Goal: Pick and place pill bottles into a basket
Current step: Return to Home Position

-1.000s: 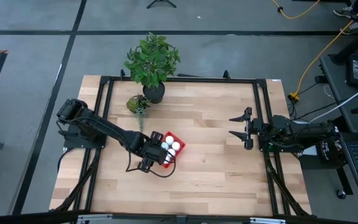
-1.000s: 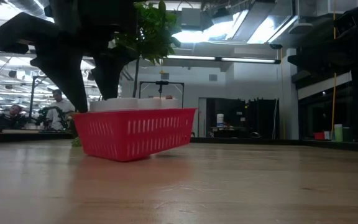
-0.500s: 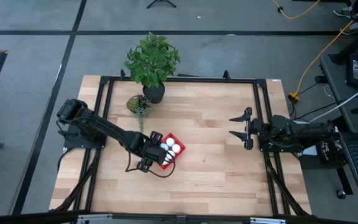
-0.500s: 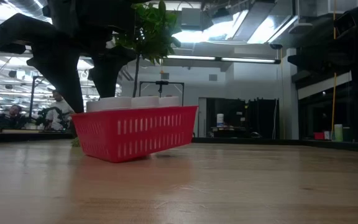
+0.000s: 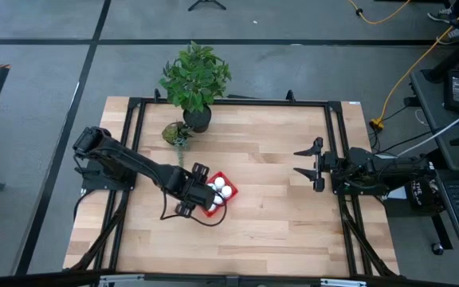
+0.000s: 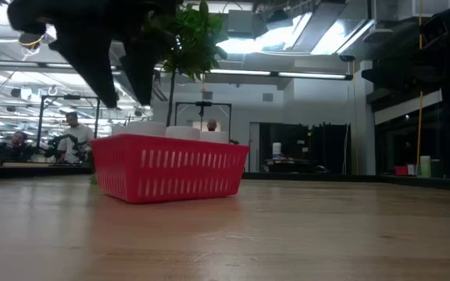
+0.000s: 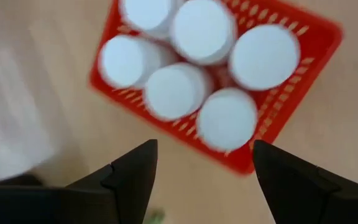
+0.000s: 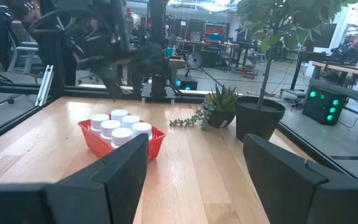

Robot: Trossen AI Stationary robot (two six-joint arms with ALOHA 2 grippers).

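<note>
Basket (image 6: 166, 168) settled flat, left gripper (image 7: 205, 150) risen, fingers (image 7: 132, 175) apart

The basket (image 6: 166, 168) sits on the bench (image 5: 277, 223), left of centre, with six bottles (image 7: 201, 30) inside. The left gripper (image 5: 194, 191) hangs above it. The pot (image 5: 197, 118) stands behind, and the right gripper (image 5: 296, 161) is well apart to the right.

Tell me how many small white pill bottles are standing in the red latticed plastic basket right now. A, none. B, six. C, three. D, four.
B: the left wrist view looks down on six round white caps, so all six small white pill bottles are packed inside the red latticed plastic basket, below the open left tool.
</note>
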